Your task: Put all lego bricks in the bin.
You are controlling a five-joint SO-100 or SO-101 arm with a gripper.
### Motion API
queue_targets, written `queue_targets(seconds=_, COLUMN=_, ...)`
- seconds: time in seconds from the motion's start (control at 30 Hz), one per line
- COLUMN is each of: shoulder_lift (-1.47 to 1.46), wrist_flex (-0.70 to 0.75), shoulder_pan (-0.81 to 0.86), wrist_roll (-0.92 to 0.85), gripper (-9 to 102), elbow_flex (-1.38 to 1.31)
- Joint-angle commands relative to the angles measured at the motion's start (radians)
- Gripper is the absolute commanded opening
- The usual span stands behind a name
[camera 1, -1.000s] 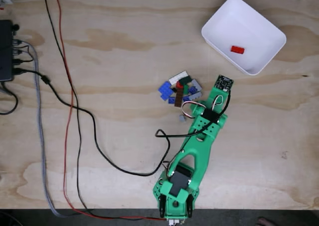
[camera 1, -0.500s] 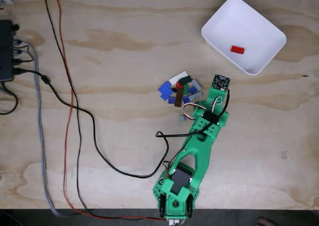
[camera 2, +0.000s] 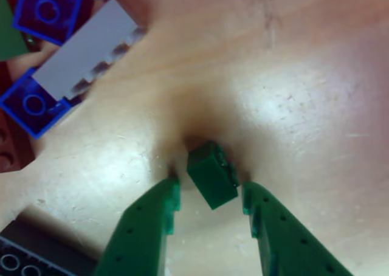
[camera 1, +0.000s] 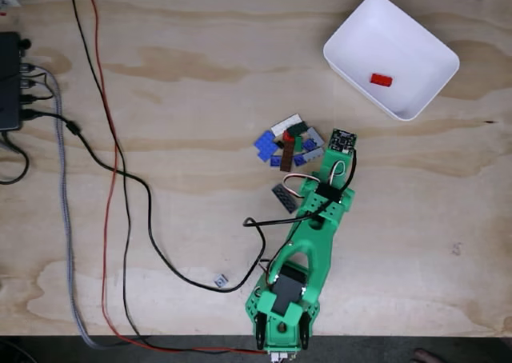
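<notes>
Near the table's middle, the gripper (camera 2: 209, 197) sits slightly open around a small green brick (camera 2: 211, 174), not clamping yet; it's skewed, so it might squirt out.

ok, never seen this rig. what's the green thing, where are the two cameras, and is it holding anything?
The green thing is a small robot arm on a plywood table, seen from above in the fixed view. The other view looks down close along its gripper. A pile of lego bricks lies just ahead of the arm; a dark grey plate and a small grey piece lie apart. One red brick sits in the white bin. Nothing is gripped: the two green fingers stand open on either side of a small green brick resting on the wood. Cables cross the left of the table.
</notes>
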Motion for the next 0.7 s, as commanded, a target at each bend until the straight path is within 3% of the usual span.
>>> queue_targets(seconds=0.0, shoulder_lift=0.083, wrist_flex=0.006, shoulder_pan=0.005, wrist_roll=-0.015, gripper=16, elbow_flex=-0.017)
queue_targets(seconds=0.17, shoulder_lift=0.086, wrist_flex=-0.018, shoulder_pan=0.017, wrist_roll=-0.021, gripper=4, elbow_flex=-0.011)
queue_targets(seconds=0.2, shoulder_lift=0.087, wrist_flex=-0.021, shoulder_pan=0.017, wrist_roll=-0.021, gripper=4, elbow_flex=-0.011)
queue_targets(seconds=0.3, shoulder_lift=0.112, wrist_flex=-0.014, shoulder_pan=0.008, wrist_roll=-0.035, gripper=20, elbow_flex=-0.008)
queue_targets(seconds=0.47, shoulder_lift=0.126, wrist_flex=-0.028, shoulder_pan=-0.015, wrist_roll=-0.035, gripper=17, elbow_flex=-0.008)
queue_targets(seconds=0.67, shoulder_lift=0.124, wrist_flex=-0.078, shoulder_pan=-0.009, wrist_roll=-0.06, gripper=0, elbow_flex=0.028)
